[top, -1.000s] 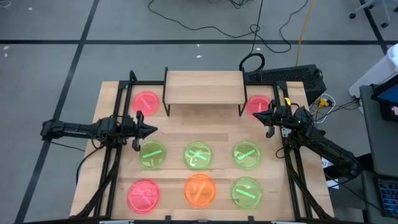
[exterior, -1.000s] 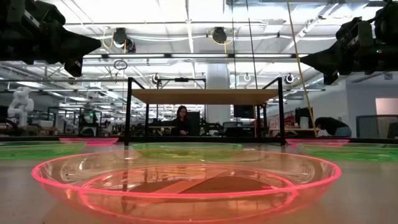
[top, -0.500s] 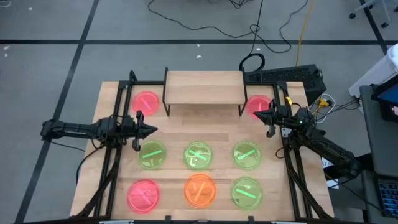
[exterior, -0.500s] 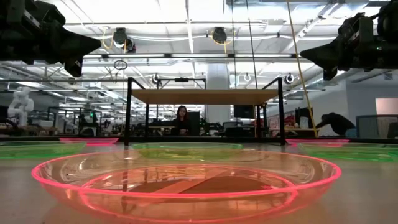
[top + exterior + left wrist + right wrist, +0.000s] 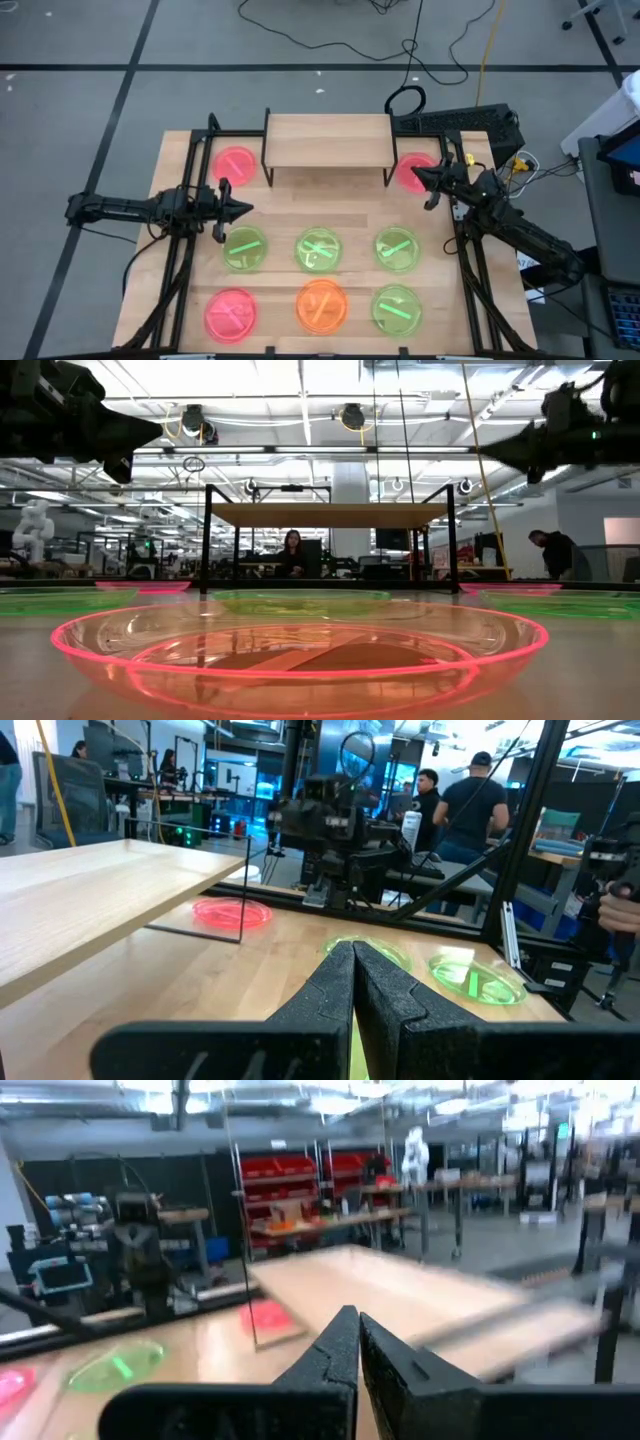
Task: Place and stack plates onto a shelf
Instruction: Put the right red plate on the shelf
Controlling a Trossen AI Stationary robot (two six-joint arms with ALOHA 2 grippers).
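The light-wood shelf [image 5: 327,138] stands on black legs at the table's far middle, its top bare. One pink plate [image 5: 236,163] lies left of it and another [image 5: 413,170] lies right of it. Three green plates [image 5: 319,249] form a middle row. A pink plate [image 5: 231,311], an orange plate [image 5: 321,305] and a green plate [image 5: 396,308] form the near row. My left gripper [image 5: 248,209] hovers shut above the table, between the far left pink plate and the left green plate [image 5: 245,248]. My right gripper [image 5: 413,171] hangs shut in the air over the right pink plate. Both touch nothing.
The shelf's thin black legs [image 5: 205,540] leave open room beneath the board. A black frame rail [image 5: 470,250] runs along each side of the table. People [image 5: 292,552] stand in the room beyond the far edge. Bare wood [image 5: 325,203] lies between the shelf and the middle row.
My right gripper has swung toward the table's far edge, from beside the right pink plate to above it, staying shut and off the table. The left arm and all the plates have kept still.
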